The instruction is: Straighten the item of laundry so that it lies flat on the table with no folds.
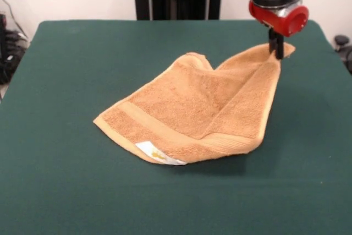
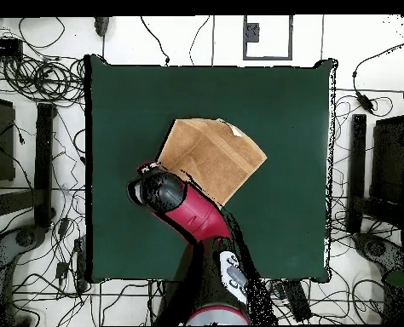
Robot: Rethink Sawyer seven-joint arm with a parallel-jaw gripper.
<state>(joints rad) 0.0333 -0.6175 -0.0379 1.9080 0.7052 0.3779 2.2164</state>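
A: Your gripper (image 1: 275,48) is pinched tight on the towel's (image 1: 192,111) far right corner in the front view, dark fingers (image 1: 273,41) clamped on the cloth just under the red collar (image 1: 279,18).

B: And that corner is raised off the table (image 1: 60,136), you can see it: the cloth slopes up to the fingers.

A: Right. From there the towel runs down toward the front, a ridge and a trough across its middle, and the far edge curls over near the centre.

B: Down low, the front edge lies on the green, white label (image 1: 159,153) with a yellow mark facing the camera.

A: From overhead, your arm (image 2: 188,209) covers the towel's (image 2: 218,157) lower left corner; the rest sits around the table's (image 2: 291,230) centre.
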